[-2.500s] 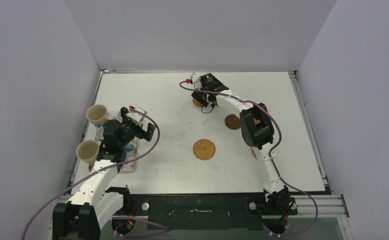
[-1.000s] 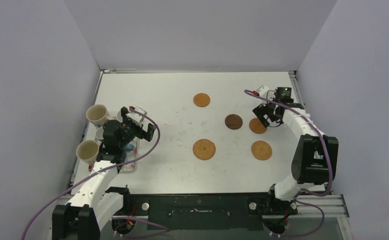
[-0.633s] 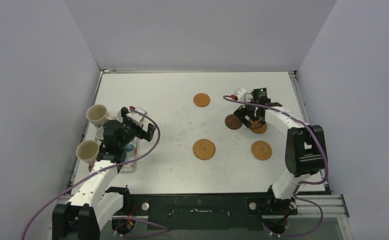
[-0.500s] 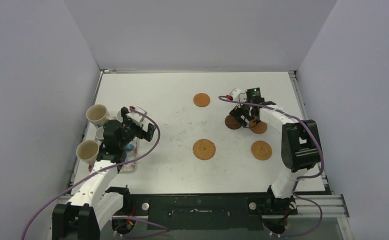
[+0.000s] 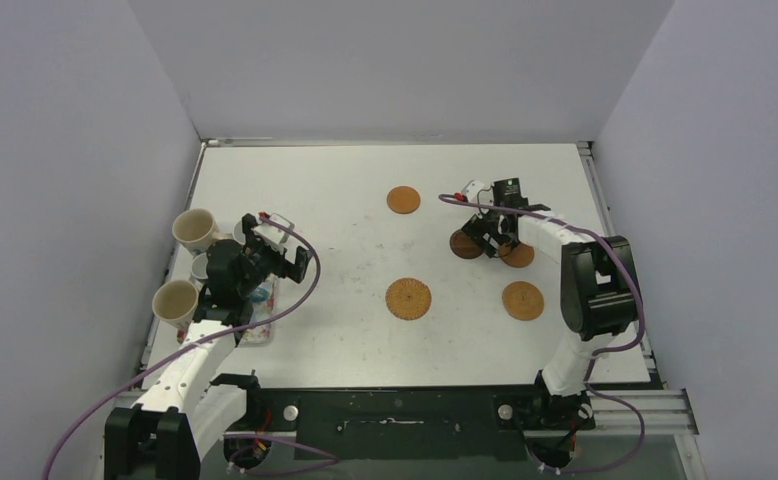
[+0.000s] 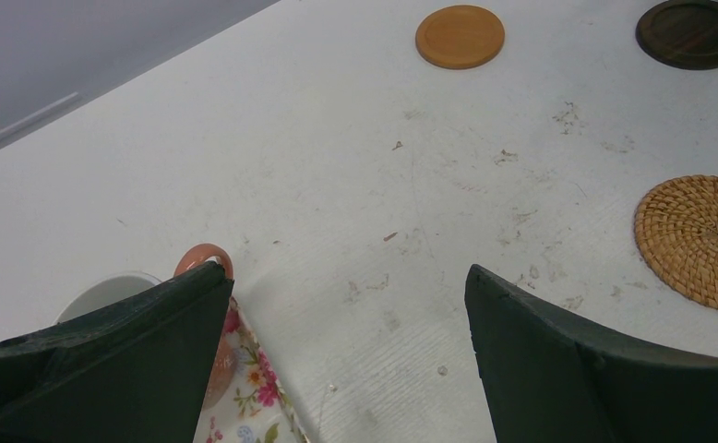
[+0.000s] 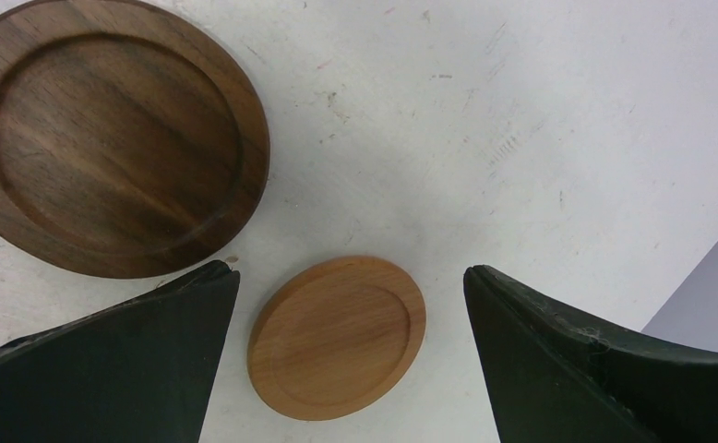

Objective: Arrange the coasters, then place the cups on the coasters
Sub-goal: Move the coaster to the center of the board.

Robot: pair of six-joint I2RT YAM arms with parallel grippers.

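R gripper (image 7: 351, 277), jaws wide apart, nothing held, hangs low over small orange-tan wooden disc coaster (image 7: 337, 337), approx 2 o'clock from centre of white table (image 5: 305, 190). Dark brown wooden coaster (image 7: 115, 138) lies just beside, at its 10 o'clock in wrist view. Risk: disc's thin, so pinch may skid it; near finger could shove the brown one. L gripper (image 6: 346, 295) also agape, empty, by the cream ceramic cups (image 5: 195, 230) at 9 o'clock, none on coasters yet.

White table (image 5: 315, 190) carrying five coasters and a tray

From the dark brown coaster (image 7: 115, 138): small tan coaster (image 7: 337, 337) just right, plain tan coaster (image 5: 402, 199) behind-left, left woven coaster (image 5: 408, 298) and right woven coaster (image 5: 523, 300) nearer, floral tray (image 6: 254, 392) well left.
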